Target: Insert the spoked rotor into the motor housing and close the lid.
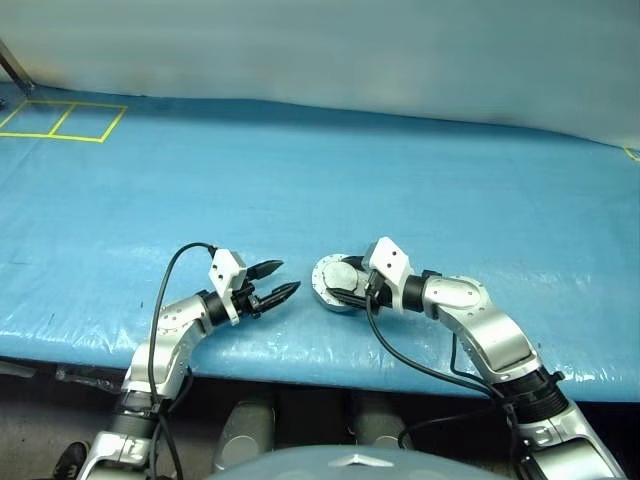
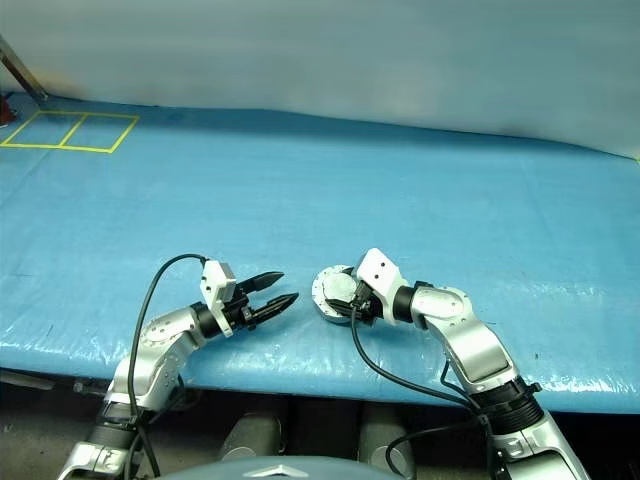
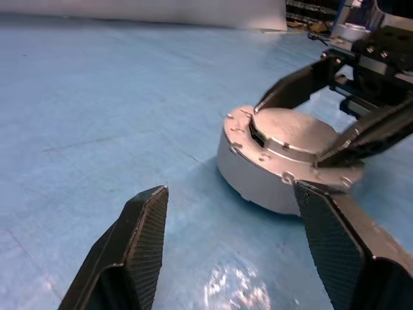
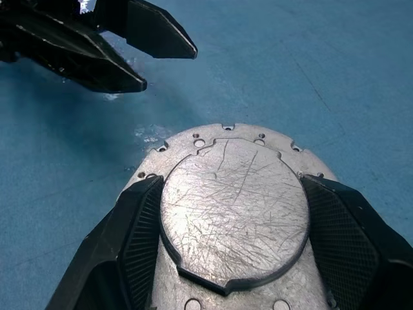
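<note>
A blue tarp (image 1: 420, 180) covers the table — the motor housing (image 4: 233, 219), plain silver face up, sits clamped between the right gripper's (image 1: 338, 287) fingers; the left gripper (image 1: 277, 282), jaws apart and empty, hangs just beside the housing.

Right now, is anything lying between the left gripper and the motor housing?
Nothing visible. Bare blue table cover lies between the open left gripper and the motor housing. The right gripper grips the raised plate on the housing's top, from the right side.
</note>
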### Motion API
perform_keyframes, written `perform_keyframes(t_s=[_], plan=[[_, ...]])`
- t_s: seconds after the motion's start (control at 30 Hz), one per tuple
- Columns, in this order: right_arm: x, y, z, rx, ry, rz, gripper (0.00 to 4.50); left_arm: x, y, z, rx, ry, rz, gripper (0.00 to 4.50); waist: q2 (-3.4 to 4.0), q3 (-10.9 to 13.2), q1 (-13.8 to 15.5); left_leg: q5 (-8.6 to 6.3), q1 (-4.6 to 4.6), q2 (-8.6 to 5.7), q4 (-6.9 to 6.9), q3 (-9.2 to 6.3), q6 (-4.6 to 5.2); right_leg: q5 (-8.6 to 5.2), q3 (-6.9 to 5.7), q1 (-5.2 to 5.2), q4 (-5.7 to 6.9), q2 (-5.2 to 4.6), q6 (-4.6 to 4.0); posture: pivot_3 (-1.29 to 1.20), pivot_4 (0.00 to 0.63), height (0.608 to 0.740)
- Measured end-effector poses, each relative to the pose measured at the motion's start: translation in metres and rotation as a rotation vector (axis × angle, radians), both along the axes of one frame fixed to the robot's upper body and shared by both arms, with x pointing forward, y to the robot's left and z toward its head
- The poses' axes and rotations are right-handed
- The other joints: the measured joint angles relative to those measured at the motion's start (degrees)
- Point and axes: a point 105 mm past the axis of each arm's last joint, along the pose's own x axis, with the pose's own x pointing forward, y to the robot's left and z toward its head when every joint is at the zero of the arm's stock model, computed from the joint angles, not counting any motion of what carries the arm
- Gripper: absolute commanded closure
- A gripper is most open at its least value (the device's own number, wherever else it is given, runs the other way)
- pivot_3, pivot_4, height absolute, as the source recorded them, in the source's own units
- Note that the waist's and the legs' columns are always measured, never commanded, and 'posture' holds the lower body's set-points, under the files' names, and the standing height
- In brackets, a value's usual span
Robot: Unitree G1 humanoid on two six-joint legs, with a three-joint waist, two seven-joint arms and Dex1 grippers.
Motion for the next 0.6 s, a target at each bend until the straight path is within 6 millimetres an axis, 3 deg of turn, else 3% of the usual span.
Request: perform_keyframes(t_s=[0.23,0.6], plan=[[-0.002,-0.001,-0.001,0.000,-0.012,-0.024,1.47,0.005,-0.013,-0.006,0.039,0.018,-0.083,4.49,0.02,-0.02,0.03,0.00,0.00,0.00,0.00,0.01,0.00,0.00,0.01,0.01,-0.01,0.00,-0.01,0.00,0.150,0.740],[-0.005,-0.002,-0.003,0.010,-0.023,-0.055,1.47,0.011,-0.028,-0.004,0.017,0.018,-0.124,4.49,0.03,-0.04,0.06,0.00,0.00,-0.02,0.01,0.00,0.00,0.02,0.01,0.05,-0.04,-0.01,0.02,0.00,0.150,0.740]])
